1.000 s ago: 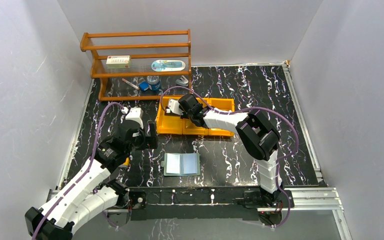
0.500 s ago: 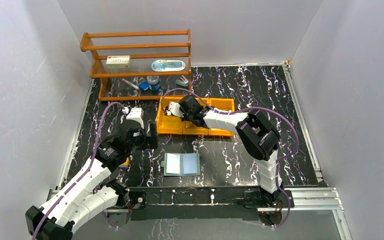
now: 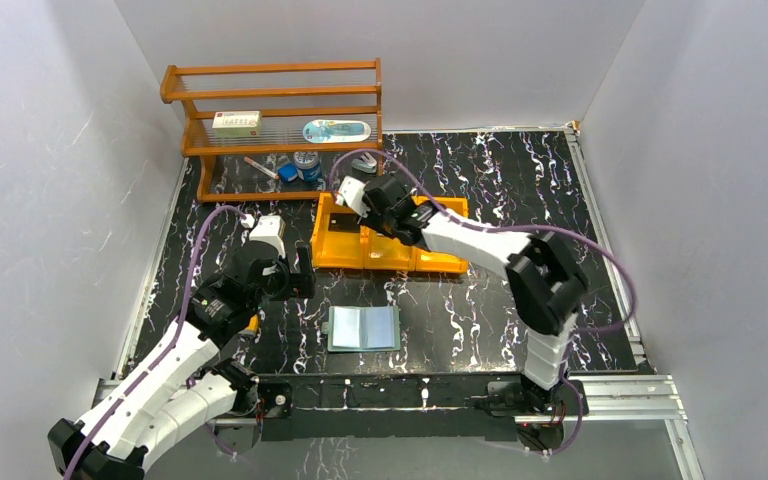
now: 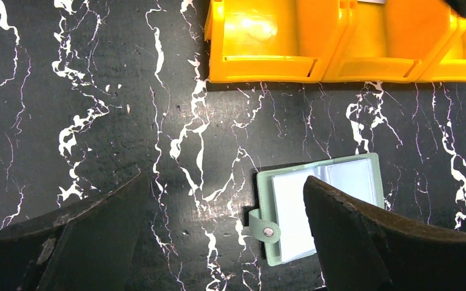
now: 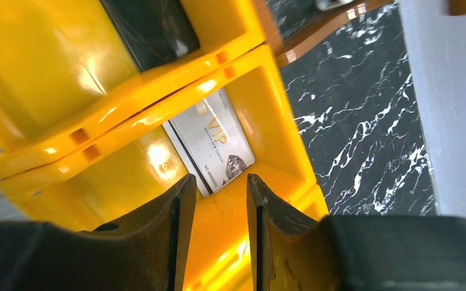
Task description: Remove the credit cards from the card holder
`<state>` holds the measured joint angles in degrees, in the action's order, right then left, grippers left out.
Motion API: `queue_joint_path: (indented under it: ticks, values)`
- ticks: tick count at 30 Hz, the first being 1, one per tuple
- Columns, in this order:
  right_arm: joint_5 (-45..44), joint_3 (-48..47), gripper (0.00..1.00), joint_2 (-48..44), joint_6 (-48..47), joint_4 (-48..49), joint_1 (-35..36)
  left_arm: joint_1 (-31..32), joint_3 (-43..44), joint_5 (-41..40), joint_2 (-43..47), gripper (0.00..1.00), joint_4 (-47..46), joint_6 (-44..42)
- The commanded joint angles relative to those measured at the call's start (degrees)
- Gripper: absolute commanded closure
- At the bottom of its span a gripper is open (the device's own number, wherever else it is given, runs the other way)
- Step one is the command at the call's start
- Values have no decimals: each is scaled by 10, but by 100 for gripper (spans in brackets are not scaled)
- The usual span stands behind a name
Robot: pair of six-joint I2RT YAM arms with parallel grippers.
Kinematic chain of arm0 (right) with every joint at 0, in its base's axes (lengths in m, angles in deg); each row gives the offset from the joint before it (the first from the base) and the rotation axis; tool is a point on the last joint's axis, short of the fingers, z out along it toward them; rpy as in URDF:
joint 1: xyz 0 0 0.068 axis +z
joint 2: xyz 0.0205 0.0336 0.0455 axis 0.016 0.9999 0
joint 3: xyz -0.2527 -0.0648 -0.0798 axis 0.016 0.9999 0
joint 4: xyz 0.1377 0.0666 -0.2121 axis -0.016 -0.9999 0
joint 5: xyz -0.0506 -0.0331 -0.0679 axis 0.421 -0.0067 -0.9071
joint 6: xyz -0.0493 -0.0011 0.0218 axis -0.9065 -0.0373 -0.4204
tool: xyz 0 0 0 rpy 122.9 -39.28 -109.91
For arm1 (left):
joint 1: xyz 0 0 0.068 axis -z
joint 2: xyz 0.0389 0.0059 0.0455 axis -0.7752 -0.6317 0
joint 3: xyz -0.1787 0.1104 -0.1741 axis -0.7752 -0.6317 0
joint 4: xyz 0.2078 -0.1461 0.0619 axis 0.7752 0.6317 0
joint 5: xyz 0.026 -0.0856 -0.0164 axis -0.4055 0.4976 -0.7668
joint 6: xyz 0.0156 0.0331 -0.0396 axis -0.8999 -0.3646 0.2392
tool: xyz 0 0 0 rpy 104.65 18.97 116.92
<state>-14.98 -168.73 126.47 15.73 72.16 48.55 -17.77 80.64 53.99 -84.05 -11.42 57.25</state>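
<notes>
R gripper [image 5: 217, 185] hangs over the orange tray [image 5: 261, 79], tips over the middle compartment. Jaws part-open w/ a narrow gap, nothing held; only yellow tray floor shows btw the fingers. Silver-grey card [image 5: 215, 145], "VIP" printed on it, lies flat on that compartment's floor just ahead of the tips, touching neither finger. Past the divider wall, further ahead & toward the left-finger side, a black card [image 5: 151, 27] lies in the next compartment. Beyond this gripper, seen from the top cam, stands a wooden shelf [image 3: 270, 100] w/ a white box [image 3: 237, 122] on it.

L gripper [image 4: 223, 182] hovers above the black marbled tabletop [image 4: 97, 91], not touching it. Jaws spread very wide, empty. Card holder [image 4: 288, 212] lies opened flat on the tabletop on this gripper's right-finger side; one panel is partly hidden behind that finger in the wrist view. Green border, pale glossy pockets, snap tab on the edge nearer the gap btw the fingers. Can't tell if any card is in the pockets. Tray sits ahead of L gripper, apart from the holder, w/ a strip of bare tabletop btw them. Holder is well apart from R gripper, on the tray's near side.
</notes>
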Motion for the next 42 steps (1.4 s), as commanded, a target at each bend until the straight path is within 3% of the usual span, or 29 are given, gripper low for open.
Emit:
queue_joint_path:
  ticks: [1,3,6,12,16,23,32,42]
  values:
    - [36,58,54,-142,161,76,1,-3,5,8,3,2,5,1]
    - [29,107,49,-192,276,104,1,-3,2,19,2,2,3,7]
    - [49,180,49,-254,465,101,1,-3,-4,39,-1,2,-2,7]
    - [209,303,50,-324,693,102,1,-3,-5,81,-18,2,-11,-1]
    - [239,357,54,-330,823,102,19,-2,-12,167,-35,7,-31,-10]
    - [174,368,56,-271,911,120,115,-2,-47,255,-89,25,-69,61]
    - [33,301,57,-230,948,20,182,-3,-61,315,-162,26,-83,64]
    - [10,328,57,-245,966,2,183,-2,-58,322,-200,36,-80,62]
